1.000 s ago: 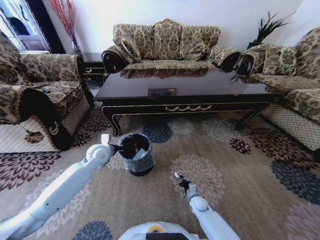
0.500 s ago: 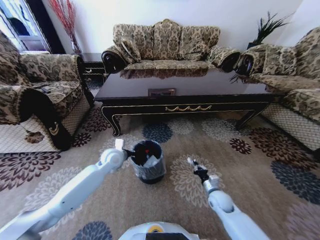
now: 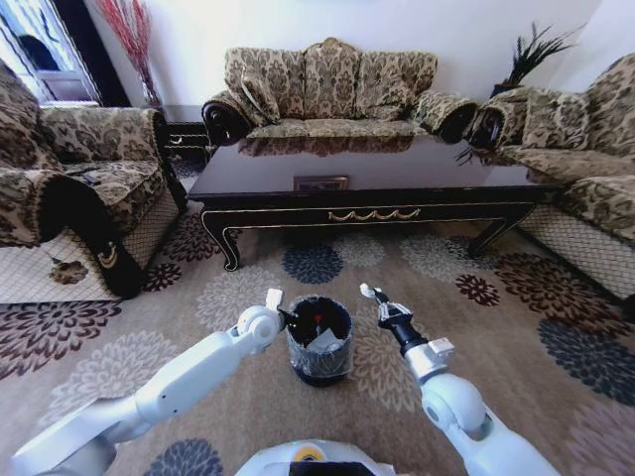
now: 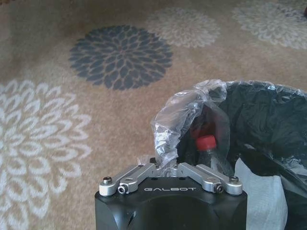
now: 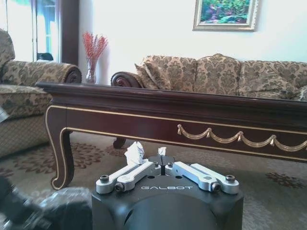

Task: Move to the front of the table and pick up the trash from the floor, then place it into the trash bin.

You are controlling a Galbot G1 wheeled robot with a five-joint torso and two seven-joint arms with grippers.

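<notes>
Currently the trash bin [image 3: 318,339] stands on the patterned carpet [image 3: 516,337] in front of the table [image 3: 367,178], between the two arms. Its clear bag liner [image 4: 180,120] is bunched up over the rim on the left arm's side.

Left gripper [image 3: 289,318]: at the bin's rim, on its left side. In the left wrist view the gripper [image 4: 168,165] has its fingers pressed together on a fold of the liner at the rim; the inside of the bin is just to the right.

Right gripper [image 3: 373,296]: raised just right of the bin, near the rim but apart from it. Its fingers pinch a small crumpled white paper scrap [image 5: 135,153], with a smaller white bit [image 5: 162,151] caught at the fingertips. In the head view the scrap [image 3: 366,291] shows as a white fleck at the tip of the gripper.

Bin contents: a bottle with a red cap [image 4: 206,143], standing against the near wall, and a white paper sheet [image 4: 261,196] lying beside it. In the head view the sheet [image 3: 325,340] lies in the lower part of the opening, with a red spot above it.

Surroundings: sofa [image 3: 327,89] behind the table, armchair [image 3: 69,188] on the left, another sofa [image 3: 585,159] on the right. A framed picture [image 5: 224,14] hangs on the wall above the sofa.
</notes>
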